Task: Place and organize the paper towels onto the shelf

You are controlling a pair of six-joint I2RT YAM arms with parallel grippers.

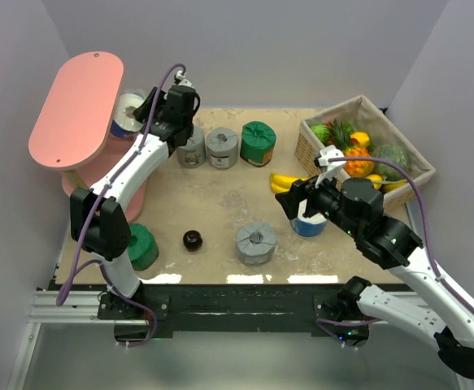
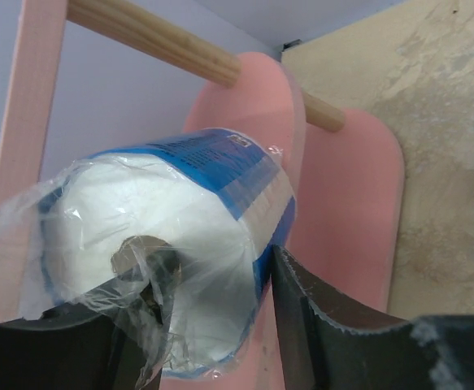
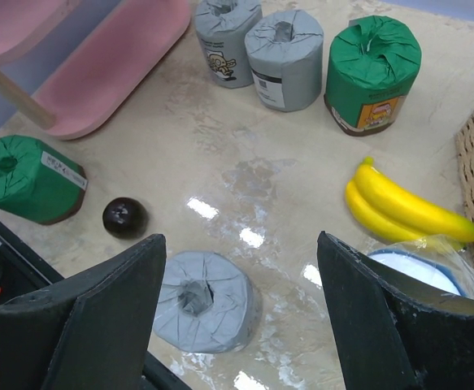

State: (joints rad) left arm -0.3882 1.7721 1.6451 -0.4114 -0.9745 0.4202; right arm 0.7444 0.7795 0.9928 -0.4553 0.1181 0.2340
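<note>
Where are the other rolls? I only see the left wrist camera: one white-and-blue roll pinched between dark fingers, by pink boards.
Observer: Besides the held roll in the left gripper, three stand in a row at the back of the table: a grey roll, another grey roll and a green roll.
Visitor: Is the other arm holding anything?
Observer: No. The right gripper is open, with a second white-and-blue roll beside one finger, near the bananas.
Visitor: Anything towards the near edge?
Observer: A second green roll at the left, then a dark ball and a third grey roll.
</note>
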